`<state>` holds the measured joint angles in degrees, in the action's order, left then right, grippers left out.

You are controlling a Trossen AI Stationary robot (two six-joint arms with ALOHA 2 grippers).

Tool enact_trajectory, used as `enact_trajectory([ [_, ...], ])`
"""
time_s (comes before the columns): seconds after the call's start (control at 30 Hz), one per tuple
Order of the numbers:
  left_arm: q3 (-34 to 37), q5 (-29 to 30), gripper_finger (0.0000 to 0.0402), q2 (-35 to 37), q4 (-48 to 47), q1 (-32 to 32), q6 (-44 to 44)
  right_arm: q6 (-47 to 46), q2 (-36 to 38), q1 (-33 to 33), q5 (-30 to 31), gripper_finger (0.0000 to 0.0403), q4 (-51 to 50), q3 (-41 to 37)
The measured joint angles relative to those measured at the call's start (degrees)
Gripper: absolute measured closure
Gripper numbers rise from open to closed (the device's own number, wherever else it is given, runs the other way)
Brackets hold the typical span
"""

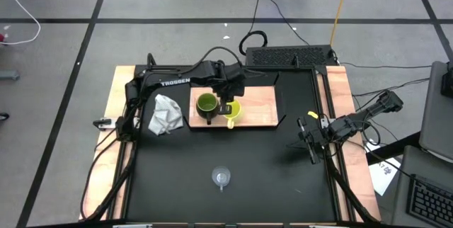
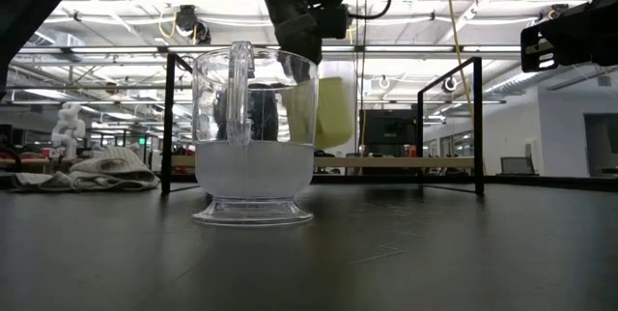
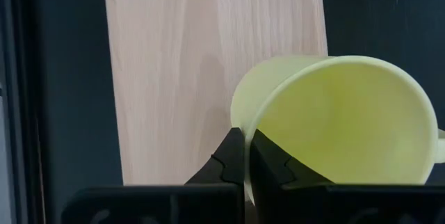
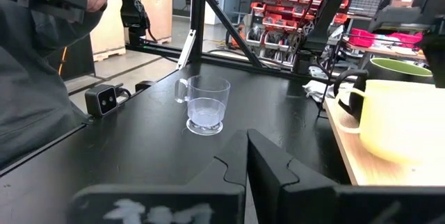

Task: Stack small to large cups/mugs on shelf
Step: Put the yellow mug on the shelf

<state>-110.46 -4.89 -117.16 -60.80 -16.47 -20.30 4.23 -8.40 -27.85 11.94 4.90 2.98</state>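
On the black worktop [image 1: 233, 178], the shelf [image 1: 258, 107] at the far side carries the green mug [image 1: 206, 104]; the left gripper [image 1: 228, 109], clamped on the yellow mug [image 1: 233, 112] by its rim, holds it just right of the green one. Placing the yellow mug appears in hand; next, release and fetch the clear glass cup [image 1: 222, 178] near the front, while the right gripper [image 1: 307, 137] waits closed and empty at right.

Left hand [image 3: 245, 156] pinched shut mid-table; right hand [image 4: 247, 156] shut, waiting aside.

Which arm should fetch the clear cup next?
Probably right. The right gripper is shut, empty and idle at the table's right edge; the left gripper is shut on the yellow mug over the shelf. The clear cup stands alone.
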Motion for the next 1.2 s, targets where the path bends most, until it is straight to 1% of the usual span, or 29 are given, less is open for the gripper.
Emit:
enact_trajectory([
  [0.6,0.75,0.46,0.0398,0.0,0.81,0.0,0.45,0.09,0.02,-0.01,0.0,0.0403,0.03,0.0],
  [0.9,0.57,0.44,0.0398,-2.32,1.4,-0.24,-0.17,-0.07,-0.01,-0.01,0.01,0.0403,0.14,0.0],
  [1.2,0.53,0.55,0.0398,-2.54,1.63,-0.33,-0.1,0.07,-0.31,0.01,0.15,0.0403,0.0,0.0],
])
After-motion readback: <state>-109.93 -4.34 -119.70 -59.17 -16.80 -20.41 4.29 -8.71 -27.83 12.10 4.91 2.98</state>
